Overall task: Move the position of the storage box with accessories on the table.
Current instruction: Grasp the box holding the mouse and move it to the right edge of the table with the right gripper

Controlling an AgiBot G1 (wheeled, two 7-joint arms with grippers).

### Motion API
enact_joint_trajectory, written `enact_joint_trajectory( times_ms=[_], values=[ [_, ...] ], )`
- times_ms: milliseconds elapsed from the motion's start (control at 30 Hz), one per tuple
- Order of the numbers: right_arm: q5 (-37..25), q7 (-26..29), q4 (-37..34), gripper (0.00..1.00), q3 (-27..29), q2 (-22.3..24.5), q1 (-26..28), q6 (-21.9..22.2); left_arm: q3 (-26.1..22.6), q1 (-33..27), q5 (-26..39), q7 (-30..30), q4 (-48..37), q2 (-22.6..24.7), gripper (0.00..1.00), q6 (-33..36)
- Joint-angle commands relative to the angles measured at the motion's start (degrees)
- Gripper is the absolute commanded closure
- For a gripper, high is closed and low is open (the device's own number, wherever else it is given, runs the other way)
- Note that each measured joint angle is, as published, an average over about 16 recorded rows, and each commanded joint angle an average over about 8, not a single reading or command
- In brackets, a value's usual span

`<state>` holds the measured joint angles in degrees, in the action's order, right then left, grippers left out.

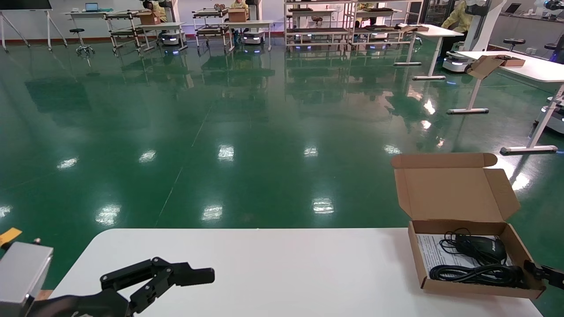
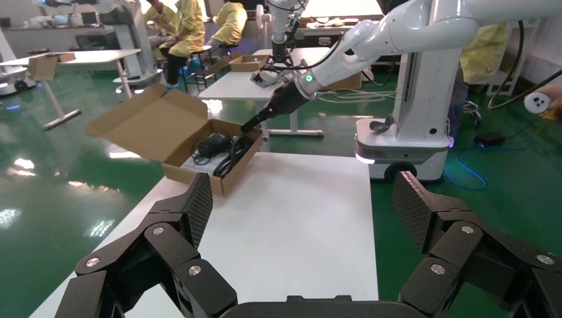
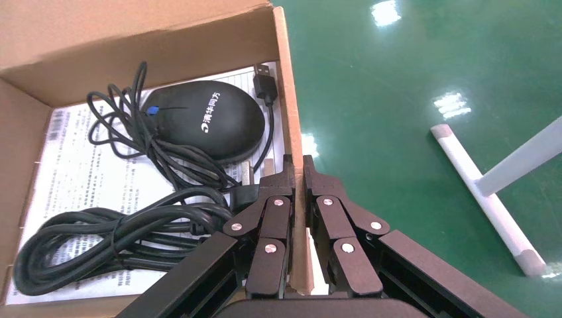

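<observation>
The brown cardboard storage box (image 1: 471,288) sits at the far right of the white table (image 1: 282,273), its lid flap (image 1: 454,187) standing open. Inside lie a black mouse (image 1: 482,247), black cables (image 1: 478,274) and a white printed sheet (image 1: 429,253). My right gripper (image 3: 298,173) is shut on the box's right side wall (image 3: 289,132), one finger inside and one outside; in the head view only its tip (image 1: 544,273) shows. The mouse (image 3: 205,120), cables (image 3: 112,232) and sheet (image 3: 79,179) show close in the right wrist view. My left gripper (image 1: 176,277) is open and empty over the table's left front corner; the box (image 2: 212,156) lies far from it.
The box is close to the table's right edge, with green floor (image 1: 246,145) beyond. Other white tables (image 1: 524,66), shelving racks (image 1: 317,22), robots and people stand far back. A neighbouring table's leg (image 3: 484,199) shows beside the box.
</observation>
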<state>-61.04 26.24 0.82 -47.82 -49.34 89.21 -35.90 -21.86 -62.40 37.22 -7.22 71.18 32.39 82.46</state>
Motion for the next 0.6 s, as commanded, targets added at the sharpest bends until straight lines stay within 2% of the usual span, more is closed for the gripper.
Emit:
enact_joint_trajectory(
  times_ms=[33, 400, 600],
  values=[
    [0.3, -0.2, 0.2, 1.0, 0.2, 0.0, -0.1, -0.3, 0.0, 0.0, 0.0, 0.0, 0.0, 0.0, 0.0, 0.0],
    [0.8, -1.8, -0.1, 0.98, 0.6, 0.5, -0.5, -1.7, 0.0, 0.0, 0.0, 0.0, 0.0, 0.0, 0.0, 0.0],
    [1.0, -2.1, -0.4, 0.25, 0.7, 0.6, -0.8, -1.9, 0.0, 0.0, 0.0, 0.0, 0.0, 0.0, 0.0, 0.0]
  ],
)
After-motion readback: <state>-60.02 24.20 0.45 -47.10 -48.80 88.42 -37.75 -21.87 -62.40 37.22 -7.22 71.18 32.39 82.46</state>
